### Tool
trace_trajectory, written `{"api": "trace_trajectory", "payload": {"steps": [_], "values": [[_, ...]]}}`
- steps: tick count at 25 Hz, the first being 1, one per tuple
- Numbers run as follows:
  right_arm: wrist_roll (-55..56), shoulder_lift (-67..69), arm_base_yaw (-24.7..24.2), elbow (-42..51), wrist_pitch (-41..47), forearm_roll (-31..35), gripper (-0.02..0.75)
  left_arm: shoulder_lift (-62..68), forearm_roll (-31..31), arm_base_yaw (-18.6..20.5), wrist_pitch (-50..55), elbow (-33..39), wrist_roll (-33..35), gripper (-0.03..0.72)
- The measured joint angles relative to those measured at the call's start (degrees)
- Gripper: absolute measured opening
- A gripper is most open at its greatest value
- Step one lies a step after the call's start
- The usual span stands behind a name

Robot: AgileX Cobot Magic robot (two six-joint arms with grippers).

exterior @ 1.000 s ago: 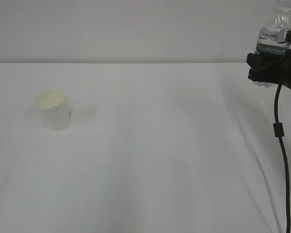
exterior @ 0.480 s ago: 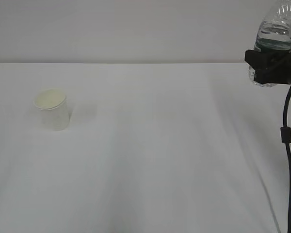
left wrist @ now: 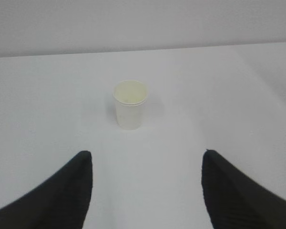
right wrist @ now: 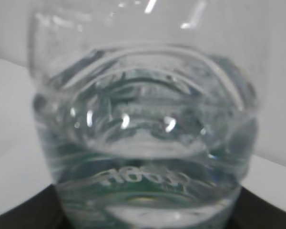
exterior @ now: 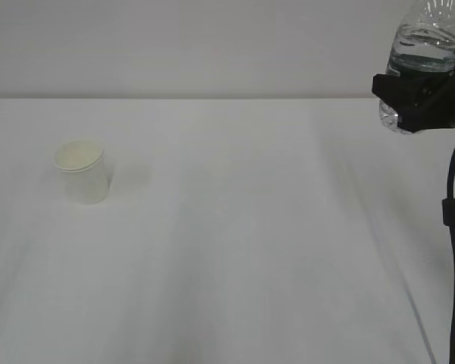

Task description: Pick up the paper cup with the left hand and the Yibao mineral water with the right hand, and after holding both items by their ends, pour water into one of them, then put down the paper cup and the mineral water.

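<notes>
The paper cup (exterior: 81, 171) stands upright on the white table (exterior: 243, 243) at the left, white with a cream inside. In the left wrist view the paper cup (left wrist: 130, 104) is straight ahead, well beyond my left gripper (left wrist: 146, 155), which is open with nothing between its black fingers (left wrist: 69, 191). The left arm does not show in the exterior view. At the upper right my right gripper (exterior: 414, 100) is shut on the Yibao mineral water (exterior: 422, 47) and holds it above the table. The bottle (right wrist: 143, 124) fills the right wrist view, water and green label showing.
A thin black cable (exterior: 453, 227) hangs down from the right gripper along the right edge. A plain light wall (exterior: 197, 45) runs behind the table's far edge.
My right gripper has carried the bottle a little to the left and upward. The cup has stayed in place.
</notes>
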Motion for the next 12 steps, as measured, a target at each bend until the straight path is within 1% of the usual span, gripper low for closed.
{"api": "trace_trajectory", "payload": {"steps": [6, 10, 12], "values": [[4.37, -1.48, 0.0, 0.09, 0.0, -6.5, 0.403, 0.0, -0.6, 0.0, -4.45, 2.02, 0.0, 0.508], [6.52, -2.9, 0.0, 0.09, 0.0, -8.72, 0.403, 0.24, -0.71, 0.0, -7.88, 4.31, 0.0, 0.51], [7.3, -3.74, 0.0, 0.09, 0.0, -9.52, 0.402, 0.8, -0.71, 0.0, -9.01, 5.22, 0.0, 0.524]]}}
